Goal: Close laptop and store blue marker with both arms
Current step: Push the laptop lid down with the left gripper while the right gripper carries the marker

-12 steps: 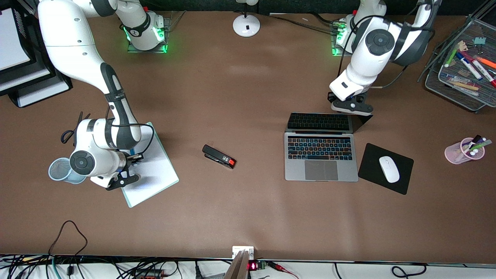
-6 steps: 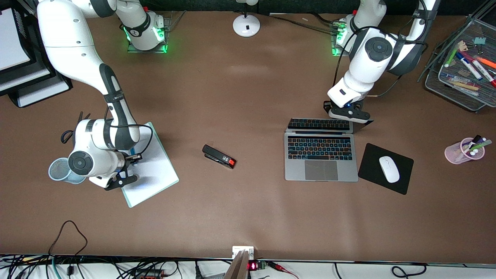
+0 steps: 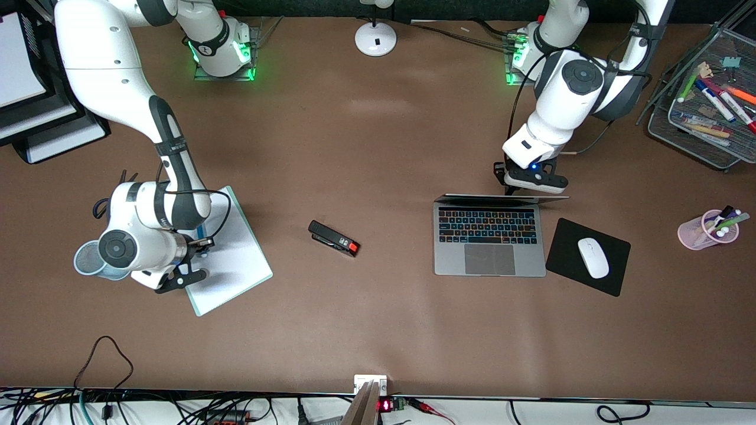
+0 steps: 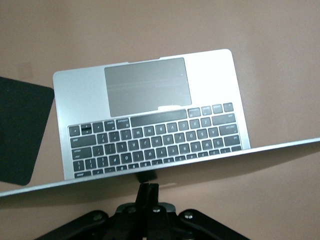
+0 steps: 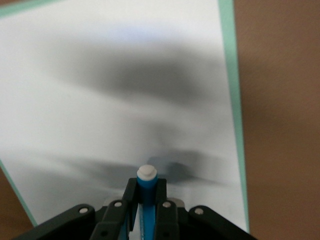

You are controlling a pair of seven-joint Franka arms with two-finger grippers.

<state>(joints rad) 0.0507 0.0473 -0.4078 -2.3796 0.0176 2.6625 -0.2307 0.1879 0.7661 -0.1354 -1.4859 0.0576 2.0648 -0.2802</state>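
The silver-grey laptop (image 3: 489, 242) lies open toward the left arm's end of the table. Its lid (image 3: 502, 199) stands about upright and shows edge-on in the front view. My left gripper (image 3: 530, 188) is shut and empty, with its fingertips against the back of the lid (image 4: 210, 157), just under the lid's top edge. The left wrist view shows the gripper (image 4: 148, 187) and the black keys over that edge. My right gripper (image 3: 192, 258) is shut on the blue marker (image 5: 147, 186), held white end down over the white pad (image 3: 233, 260). A bit of the blue marker (image 3: 201, 229) shows in the front view.
A blue mesh cup (image 3: 88, 260) stands beside the right gripper, with scissors (image 3: 109, 203) nearby. A black stapler (image 3: 333, 238) lies mid-table. A white mouse (image 3: 593, 257) sits on a black mouse pad (image 3: 567, 248). There is also a pink cup of markers (image 3: 706, 230), a wire tray (image 3: 697, 136) and a lamp base (image 3: 375, 38).
The laptop lid has swung from leaning back to about upright, and the left gripper has moved with it. The right gripper has shifted slightly toward the mesh cup with the marker.
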